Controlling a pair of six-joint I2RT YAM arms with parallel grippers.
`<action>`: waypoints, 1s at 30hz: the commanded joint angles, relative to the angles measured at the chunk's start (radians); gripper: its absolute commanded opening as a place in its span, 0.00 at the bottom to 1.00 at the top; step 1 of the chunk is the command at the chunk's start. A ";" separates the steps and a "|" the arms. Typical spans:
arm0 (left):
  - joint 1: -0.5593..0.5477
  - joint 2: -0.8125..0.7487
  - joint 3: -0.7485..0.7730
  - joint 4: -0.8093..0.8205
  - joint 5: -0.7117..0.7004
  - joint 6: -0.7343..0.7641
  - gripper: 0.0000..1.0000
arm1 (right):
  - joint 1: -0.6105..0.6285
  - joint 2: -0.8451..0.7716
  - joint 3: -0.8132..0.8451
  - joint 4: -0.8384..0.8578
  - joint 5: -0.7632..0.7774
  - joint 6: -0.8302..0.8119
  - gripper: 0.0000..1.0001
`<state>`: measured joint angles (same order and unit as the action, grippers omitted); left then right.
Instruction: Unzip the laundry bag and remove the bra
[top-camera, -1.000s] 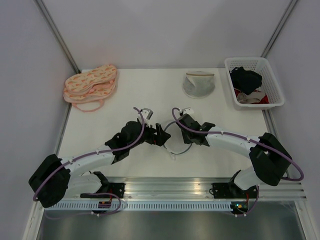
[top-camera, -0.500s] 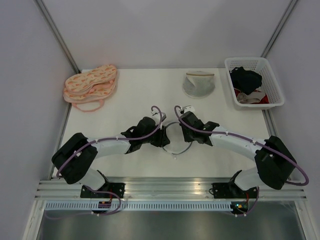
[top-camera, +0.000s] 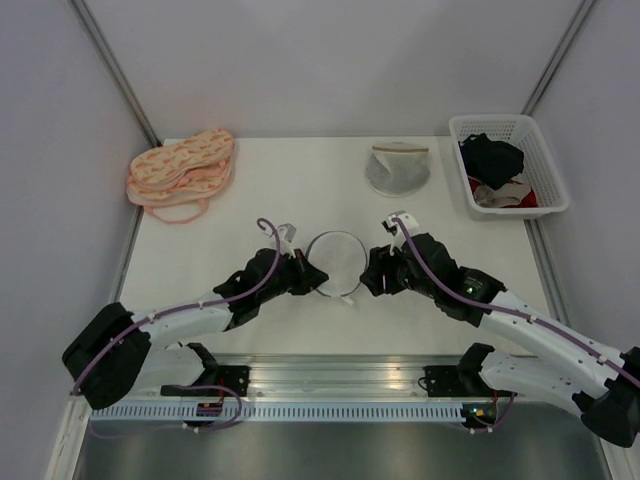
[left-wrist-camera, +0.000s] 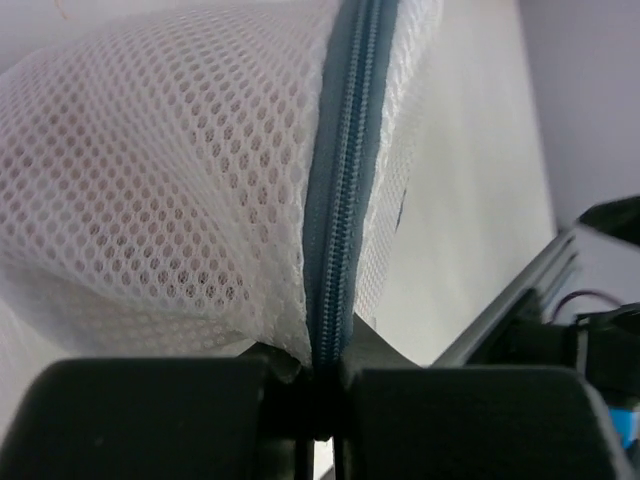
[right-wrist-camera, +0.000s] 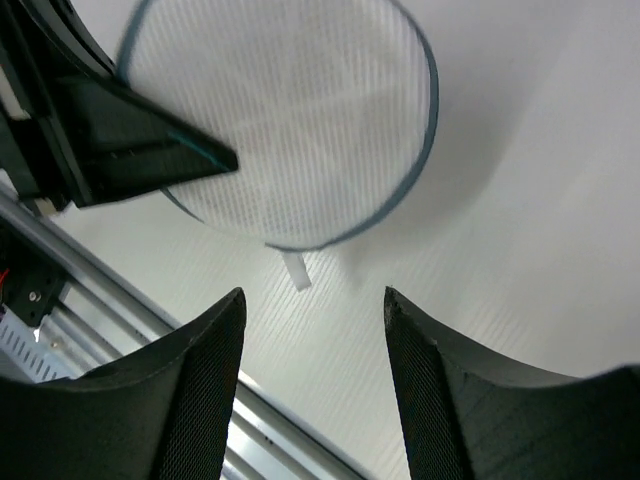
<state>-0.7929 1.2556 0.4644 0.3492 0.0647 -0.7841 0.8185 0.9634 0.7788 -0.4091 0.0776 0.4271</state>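
Note:
The laundry bag (top-camera: 336, 260) is a round white mesh disc with a thin dark hoop, held up above the table's front middle. My left gripper (top-camera: 312, 281) is shut on its left rim. In the left wrist view the blue-grey zipper band (left-wrist-camera: 340, 200) runs down into the closed jaws (left-wrist-camera: 325, 385), with mesh (left-wrist-camera: 170, 200) on the left. My right gripper (top-camera: 374, 272) stands open just right of the bag, with nothing between its fingers (right-wrist-camera: 312, 300). The right wrist view shows the bag (right-wrist-camera: 290, 110) and a small white tab (right-wrist-camera: 297, 270) at its rim. The bra is hidden.
A stack of peach patterned bras (top-camera: 181, 168) lies at the back left. A greyer mesh bag (top-camera: 397, 168) sits at the back middle. A white basket (top-camera: 467, 160) with dark clothes stands at the back right. A metal rail (top-camera: 340, 375) runs along the near edge.
My left gripper has closed on the bag's rim. My right gripper has opened and risen, uncovering the bag.

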 joint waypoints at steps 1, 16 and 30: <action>0.003 -0.152 -0.064 0.134 -0.124 -0.271 0.02 | 0.019 -0.072 -0.064 -0.022 -0.038 0.045 0.63; 0.089 -0.101 -0.182 0.434 0.237 -0.733 0.02 | 0.028 -0.132 -0.167 0.168 -0.173 -0.010 0.60; 0.096 0.102 -0.201 0.732 0.374 -0.866 0.02 | 0.031 -0.057 -0.187 0.230 -0.179 -0.036 0.47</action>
<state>-0.6979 1.3331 0.2558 0.9054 0.3756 -1.5703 0.8429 0.9165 0.5930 -0.2302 -0.1005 0.4072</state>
